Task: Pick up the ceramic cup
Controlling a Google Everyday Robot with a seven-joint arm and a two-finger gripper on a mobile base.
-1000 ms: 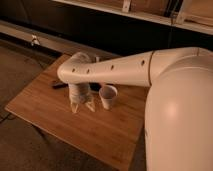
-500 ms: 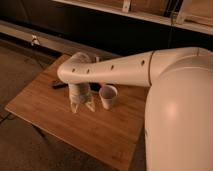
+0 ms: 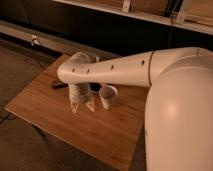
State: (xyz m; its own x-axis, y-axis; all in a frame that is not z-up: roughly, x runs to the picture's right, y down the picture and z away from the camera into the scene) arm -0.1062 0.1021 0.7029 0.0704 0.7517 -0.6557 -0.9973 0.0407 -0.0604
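Bulky white arm (image 3: 125, 70) reaches from the near right across a wooden table (image 3: 45, 112). Gripper (image 3: 83, 106) points down over the tabletop, its two fingers (image 3: 75, 106) spread apart with nothing between them, tips well above the wood. Ceramic cup (image 3: 108, 96) stands upright on the table just beside the gripper, on the side toward the robot's body, outside the jaws. Small dark object (image 3: 58, 85) lies behind the gripper. Beyond: grey floor (image 3: 20, 150), a dark wall, a white outlet (image 3: 34, 40).

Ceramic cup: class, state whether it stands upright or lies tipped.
Upright: the ceramic cup stands rim-up on the table, beside the pincer hanging over the tabletop.
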